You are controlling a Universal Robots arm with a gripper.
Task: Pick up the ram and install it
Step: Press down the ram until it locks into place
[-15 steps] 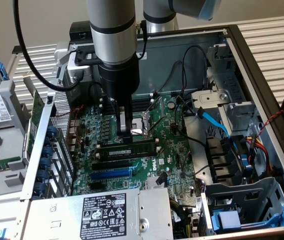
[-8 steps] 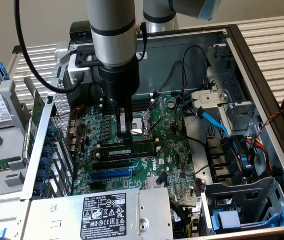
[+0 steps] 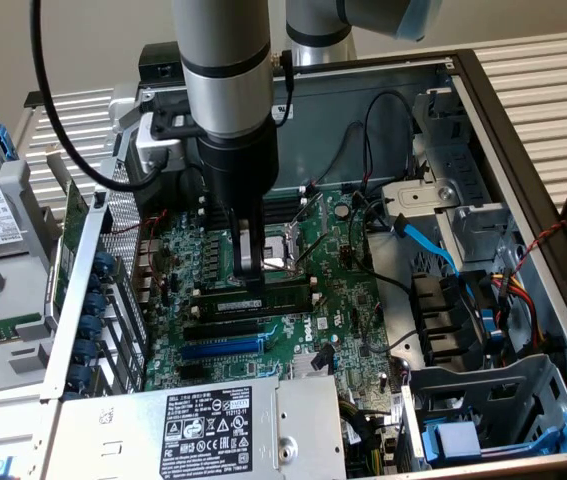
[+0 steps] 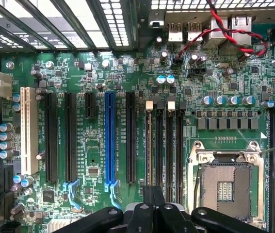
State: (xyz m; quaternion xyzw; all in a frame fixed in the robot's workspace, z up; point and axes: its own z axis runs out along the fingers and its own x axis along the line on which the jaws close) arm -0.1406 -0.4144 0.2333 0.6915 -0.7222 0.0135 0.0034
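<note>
Claw [image 3: 250, 285] clenched, pressing down onto the ram [image 3: 263, 298], fingertips touching its top edge. Ram lying lengthwise in a black memory socket [image 4: 169, 145] on the motherboard [image 3: 348, 300], just beside the CPU socket [image 4: 227, 187].

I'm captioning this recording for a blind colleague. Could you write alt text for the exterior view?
A robot arm reaches down into an open computer case, its shut pincer pressing on the ram lying along a memory socket on the green motherboard. The bare CPU socket sits just behind, and a blue expansion slot and a grey power supply lie nearer the camera.
</note>
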